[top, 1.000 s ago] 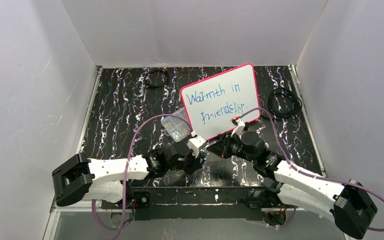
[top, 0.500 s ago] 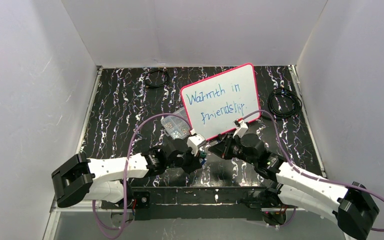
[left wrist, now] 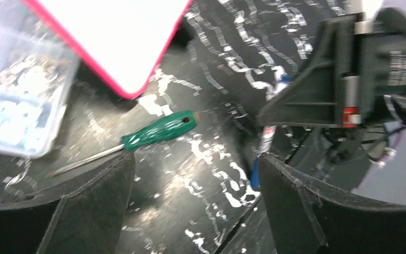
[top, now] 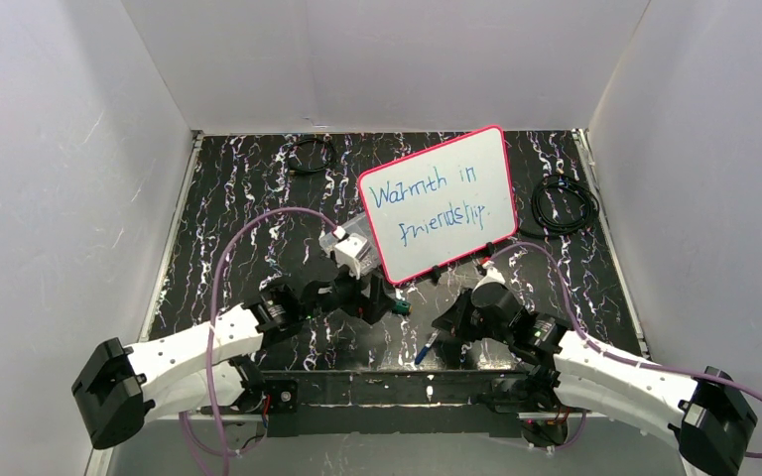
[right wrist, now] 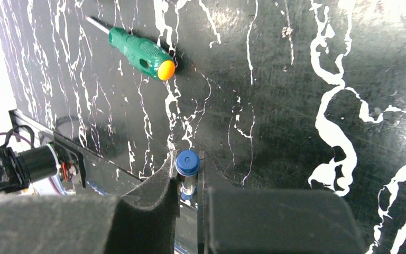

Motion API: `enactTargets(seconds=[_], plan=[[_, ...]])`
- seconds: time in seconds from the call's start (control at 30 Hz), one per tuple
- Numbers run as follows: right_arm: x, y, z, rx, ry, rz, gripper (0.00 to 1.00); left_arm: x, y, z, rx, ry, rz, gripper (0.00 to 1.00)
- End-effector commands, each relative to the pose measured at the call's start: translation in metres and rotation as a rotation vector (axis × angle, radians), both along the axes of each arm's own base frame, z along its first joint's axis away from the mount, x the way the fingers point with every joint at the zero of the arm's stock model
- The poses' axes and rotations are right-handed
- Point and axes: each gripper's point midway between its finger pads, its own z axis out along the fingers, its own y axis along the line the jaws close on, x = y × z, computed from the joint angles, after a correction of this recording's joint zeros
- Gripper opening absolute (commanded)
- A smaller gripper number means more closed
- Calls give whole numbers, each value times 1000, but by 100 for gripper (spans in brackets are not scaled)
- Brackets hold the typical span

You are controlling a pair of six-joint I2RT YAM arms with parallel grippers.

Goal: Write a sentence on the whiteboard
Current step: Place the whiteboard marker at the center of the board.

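The whiteboard with its pink-red rim lies at the back right of the mat, and its corner shows in the left wrist view. The sentence on it reads "Warmth in friendship." in blue, on two lines. My right gripper is shut on a blue-capped marker low over the mat near the front edge. My left gripper is open with nothing between its fingers, just left of the marker.
A green screwdriver lies on the mat between the arms. A clear compartment box sits at the whiteboard's left edge. Black cable coils lie at the right and at the back.
My left gripper has opened and drawn back to the left, away from the right gripper. The right gripper has moved toward the front edge with the marker in it.
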Motion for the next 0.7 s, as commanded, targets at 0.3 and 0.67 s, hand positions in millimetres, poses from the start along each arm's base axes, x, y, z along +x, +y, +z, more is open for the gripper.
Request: enactTargets(seconds=[0.3, 0.67], plan=[[52, -43, 10, -167, -167, -304, 42, 39, 114, 0, 171, 147, 407, 90], [105, -81, 97, -495, -502, -275, 99, 64, 221, 38, 253, 158, 785, 98]])
